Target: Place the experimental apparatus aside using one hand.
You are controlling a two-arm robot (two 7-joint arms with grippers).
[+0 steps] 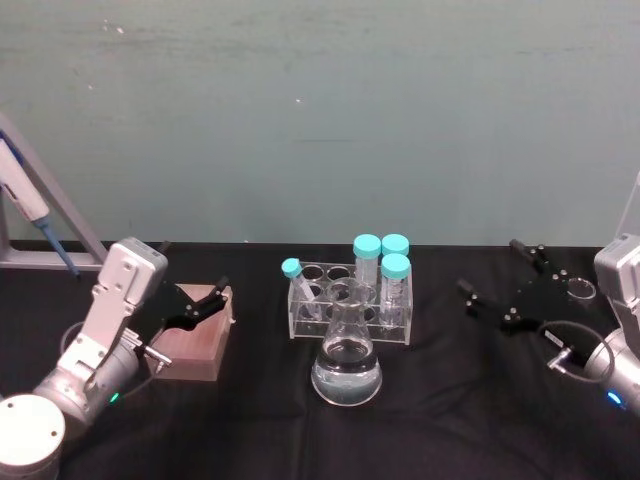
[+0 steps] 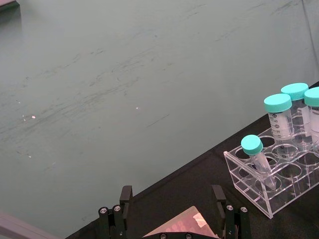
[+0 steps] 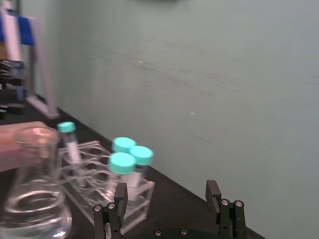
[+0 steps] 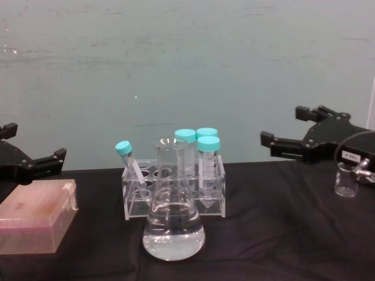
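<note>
The left gripper is hovering over the left part of the table, above a pink box. Its two black fingers are standing spread apart and are gripping nothing.

The right gripper is hanging above the right part of the table. Its fingers are also wide apart with nothing between them, and they are pointing toward the middle.

The conical flask is standing upright in the middle of the table, a little nearer to the front edge, with clear liquid filling its lower part. Just behind it, the clear tube rack is standing. I cannot tell whether the two are touching.

Three tubes with teal caps are standing upright at the right end of the rack. One thinner tube is leaning at its left end.

The small glass beaker is sitting near the right edge toward the back, close beside the right gripper but not between its fingers.

The pipette stand is rising at the back left corner, with a blue and white pipette hanging on it. It is well apart from both grippers.
</note>
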